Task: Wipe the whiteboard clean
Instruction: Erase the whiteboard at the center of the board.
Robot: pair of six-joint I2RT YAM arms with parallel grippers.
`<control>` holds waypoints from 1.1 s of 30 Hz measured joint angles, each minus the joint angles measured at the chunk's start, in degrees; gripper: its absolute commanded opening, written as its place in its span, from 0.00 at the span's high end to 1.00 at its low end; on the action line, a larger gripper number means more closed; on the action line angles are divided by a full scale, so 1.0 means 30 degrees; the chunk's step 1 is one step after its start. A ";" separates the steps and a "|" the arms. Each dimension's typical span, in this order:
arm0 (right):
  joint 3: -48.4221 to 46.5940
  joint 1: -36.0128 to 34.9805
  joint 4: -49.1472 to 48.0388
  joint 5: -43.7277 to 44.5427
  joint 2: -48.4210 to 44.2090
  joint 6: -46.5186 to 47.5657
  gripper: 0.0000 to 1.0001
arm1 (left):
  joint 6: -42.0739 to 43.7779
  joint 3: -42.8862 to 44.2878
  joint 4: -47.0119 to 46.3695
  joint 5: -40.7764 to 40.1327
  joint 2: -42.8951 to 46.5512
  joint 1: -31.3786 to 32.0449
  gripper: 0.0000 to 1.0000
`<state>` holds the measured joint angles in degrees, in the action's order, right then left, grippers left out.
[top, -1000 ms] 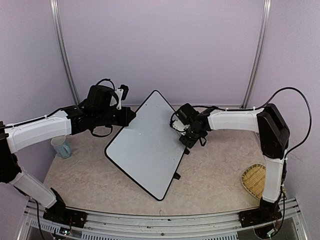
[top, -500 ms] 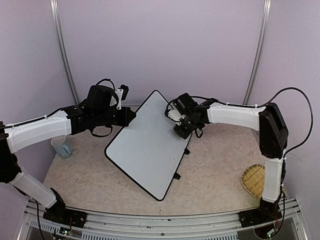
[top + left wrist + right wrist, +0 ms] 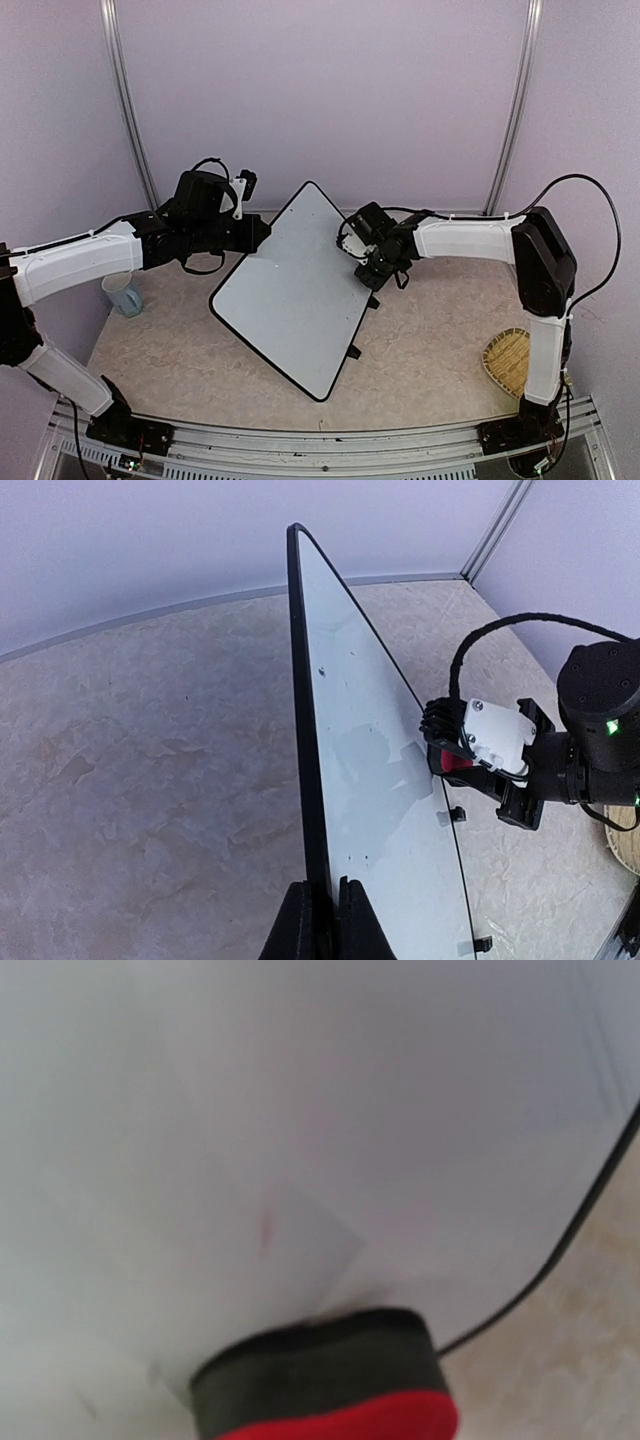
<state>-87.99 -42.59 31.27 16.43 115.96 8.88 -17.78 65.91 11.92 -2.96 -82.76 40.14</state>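
The whiteboard [image 3: 290, 300], white with a thin black frame, stands tilted on the table on its small black feet. My left gripper [image 3: 262, 236] is shut on its left frame edge; in the left wrist view the fingers [image 3: 300, 928] pinch the frame [image 3: 303, 730]. My right gripper [image 3: 366, 268] is at the board's right edge, shut on a red eraser [image 3: 453, 763] with a dark felt pad. That eraser [image 3: 330, 1385] presses its felt against the white surface [image 3: 300, 1110] near the frame. The board shows only a few tiny specks.
A pale blue cup [image 3: 123, 293] stands at the table's left edge, below my left arm. A woven basket [image 3: 507, 362] lies at the front right. The purple back wall stands close behind the board's top corner.
My right gripper slid the eraser up along the board's right side, then came partway back down. The left gripper and the board have not moved.
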 measured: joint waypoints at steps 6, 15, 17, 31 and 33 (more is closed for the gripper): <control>0.1566 0.0051 -0.0073 0.0146 -0.0255 -0.0073 0.79 | -0.0058 -0.0007 -0.0044 0.0022 0.0000 0.0000 1.00; 0.2426 0.0095 -0.0262 0.0058 -0.0423 -0.0109 0.79 | -0.0080 -0.0138 -0.0117 0.0015 0.0131 0.0000 1.00; 0.2433 0.0095 -0.0255 0.0117 -0.0423 -0.0109 0.79 | -0.0080 -0.0138 -0.0124 0.0015 0.0131 0.0000 1.00; -0.0874 0.0204 0.0517 -0.1435 -0.0328 -0.0284 0.79 | -0.0051 -0.0255 -0.0131 0.0051 0.0219 0.0000 1.00; -0.1698 0.0197 0.0335 -0.1625 -0.0219 -0.0284 0.79 | -0.0015 -0.0255 -0.0197 0.0175 0.0226 0.0000 1.00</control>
<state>-93.08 -42.00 32.27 11.55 115.31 8.03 -17.82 65.14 11.33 -2.44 -82.08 40.14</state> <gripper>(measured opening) 0.215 0.071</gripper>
